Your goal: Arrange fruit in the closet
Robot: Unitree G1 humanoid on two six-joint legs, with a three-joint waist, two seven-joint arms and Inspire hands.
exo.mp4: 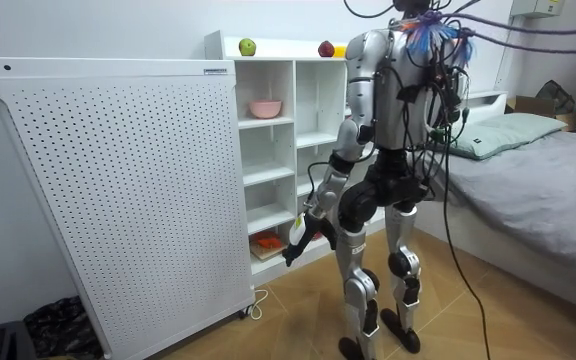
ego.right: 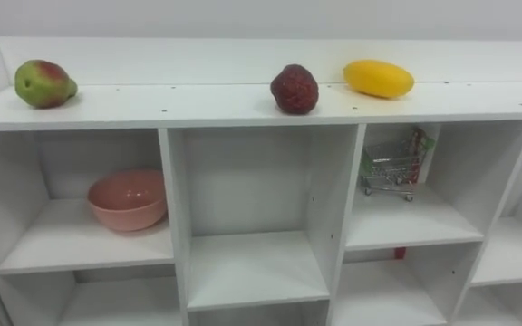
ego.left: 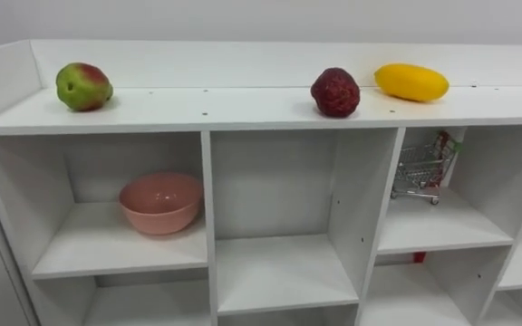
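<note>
Dark left hand (exo.mp4: 299, 243) hangs low, near the closet (ego.left: 243, 104); it is fully open. On the closet top: green-red pear (ego.left: 83, 86) far left, dark red fruit (ego.left: 335, 91) and yellow fruit (ego.left: 411, 81) right, just apart.

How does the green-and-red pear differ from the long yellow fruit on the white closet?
The green-and-red pear is roundish and two-toned; the long yellow fruit is elongated and plain. The pear sits alone at the left; the yellow fruit lies rightward, beside a dark red bumpy fruit. Both rest on the white closet's top.
</note>
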